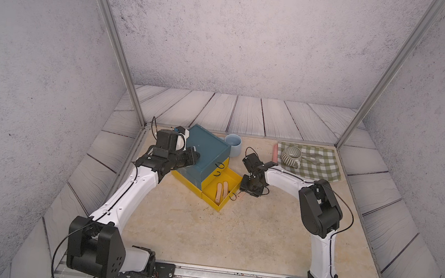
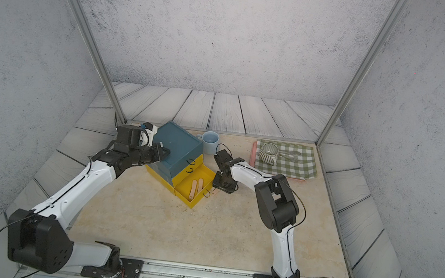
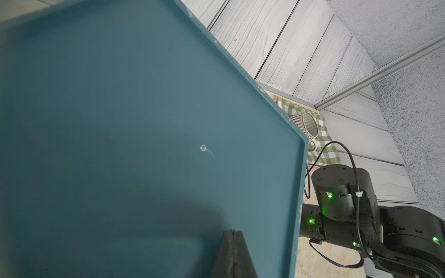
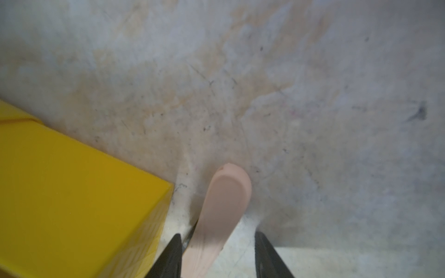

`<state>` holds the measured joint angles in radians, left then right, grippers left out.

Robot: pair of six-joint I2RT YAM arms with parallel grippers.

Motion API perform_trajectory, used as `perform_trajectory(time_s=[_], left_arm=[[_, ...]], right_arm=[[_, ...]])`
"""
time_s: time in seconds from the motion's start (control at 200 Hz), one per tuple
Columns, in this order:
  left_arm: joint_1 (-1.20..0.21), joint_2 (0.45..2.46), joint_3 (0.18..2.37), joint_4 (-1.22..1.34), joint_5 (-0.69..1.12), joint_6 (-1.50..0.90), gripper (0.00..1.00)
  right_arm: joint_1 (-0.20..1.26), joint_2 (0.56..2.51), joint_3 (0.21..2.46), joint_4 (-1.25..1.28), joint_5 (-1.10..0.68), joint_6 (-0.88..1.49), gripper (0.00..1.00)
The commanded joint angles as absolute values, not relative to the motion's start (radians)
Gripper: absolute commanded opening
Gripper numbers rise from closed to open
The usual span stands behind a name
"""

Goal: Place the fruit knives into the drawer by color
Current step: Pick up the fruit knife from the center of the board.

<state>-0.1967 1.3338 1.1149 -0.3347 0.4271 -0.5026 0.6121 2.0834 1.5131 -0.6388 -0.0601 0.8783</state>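
Supporting everything else, the beige table [image 1: 203, 235] carries the drawer [image 1: 206, 146] toward its far edge on the left arm's side. It is a three-tier chest with a dark teal top over two yellow tiers. The bottom tier [image 1: 223, 203] stands pulled out toward the right arm, and the two upper tiers are closed.

A green checked cloth [image 1: 319, 166] lies at the far corner on the right arm's side, holding a striped mug [image 1: 290, 155] and a metal utensil [image 1: 311, 158]. A pale blue cup [image 1: 233, 144] stands just behind the chest.

Left gripper [image 3: 232, 232]: jaws fully together with nothing between them, tips lying over the teal top panel. Whether they touch it cannot be told.

Right gripper [image 1: 248, 191]: pointed down at the table just beside the open tier's front corner. Its jaws are partly open and straddle one peach-pink knife [image 4: 224, 207]. The stick sits close to one finger and a clear gap remains to the other finger [image 4: 265, 252], so it is not clamped.

Two more peach-pink fruit knives [image 1: 219, 192] [image 1: 225, 189] lie side by side inside the open bottom tier, visible in both top views
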Motion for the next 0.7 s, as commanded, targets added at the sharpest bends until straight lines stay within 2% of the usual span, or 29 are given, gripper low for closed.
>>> perform_trajectory(time_s=[0.0, 0.696], left_arm=[[-0.189, 1.358, 1.08, -0.482, 0.405, -0.5, 0.0], [-0.189, 1.351, 1.079, -0.482, 0.403, -0.501, 0.0]], right_arm=[[0.611, 2.115, 1.485, -0.681, -0.037, 0.87, 0.49], [0.594, 2.051, 1.358, -0.707, 0.045, 0.842, 0.46]])
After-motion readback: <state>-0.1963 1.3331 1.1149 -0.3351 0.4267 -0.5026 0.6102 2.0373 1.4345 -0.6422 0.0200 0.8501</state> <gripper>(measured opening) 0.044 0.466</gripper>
